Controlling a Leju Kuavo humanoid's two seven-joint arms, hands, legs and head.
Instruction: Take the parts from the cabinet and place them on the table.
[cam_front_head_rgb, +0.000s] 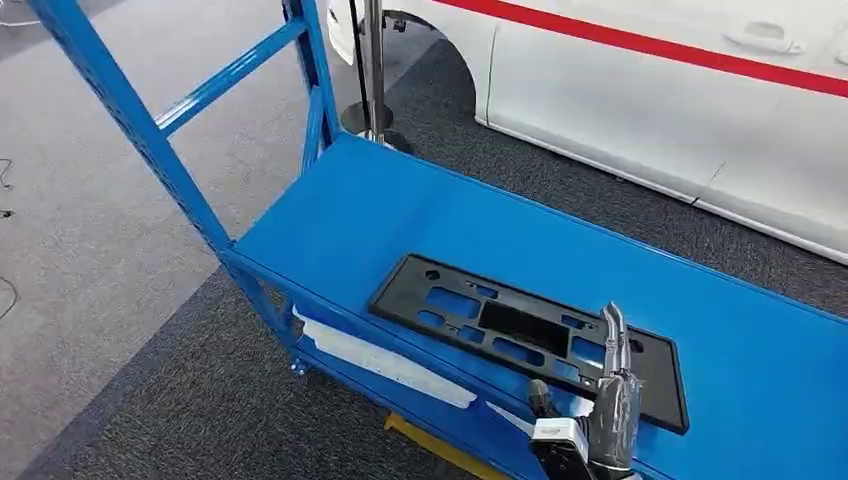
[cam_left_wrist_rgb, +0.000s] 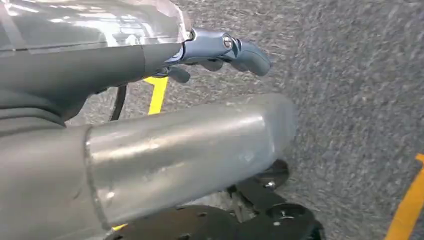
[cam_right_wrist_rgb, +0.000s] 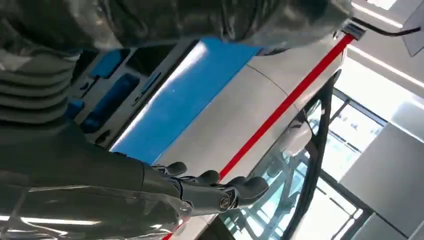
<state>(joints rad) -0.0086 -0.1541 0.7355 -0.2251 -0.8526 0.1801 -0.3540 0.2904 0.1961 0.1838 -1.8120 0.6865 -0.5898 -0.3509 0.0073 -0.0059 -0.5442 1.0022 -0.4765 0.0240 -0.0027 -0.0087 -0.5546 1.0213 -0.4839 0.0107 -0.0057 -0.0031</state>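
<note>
Head view: a flat black plastic part (cam_front_head_rgb: 528, 338), a frame-like panel with cut-outs, is seen lying flat on the top shelf of the blue cabinet (cam_front_head_rgb: 420, 215), near the front edge, probably left there so it can be reached from the robot's side. The right hand (cam_front_head_rgb: 612, 395) is raised at the near edge of the shelf, fingers extended upward, at the part's near right end; whether a finger touches the panel cannot be told. Nothing is gripped by it: the fingers are seen apart and loosely curled in the right wrist view, with the part and the blue shelf behind the wrist cover. The pose is judged to be an approach to the part's near long edge, a grasp not yet made.

The left hand (cam_left_wrist_rgb: 220, 52) is hung over grey carpet in the left wrist view, fingers loose, nothing held.

A white car body with a red stripe (cam_front_head_rgb: 660, 45) is seen beyond the cabinet. A white strip (cam_front_head_rgb: 385, 360) is seen below the shelf's front edge.
</note>
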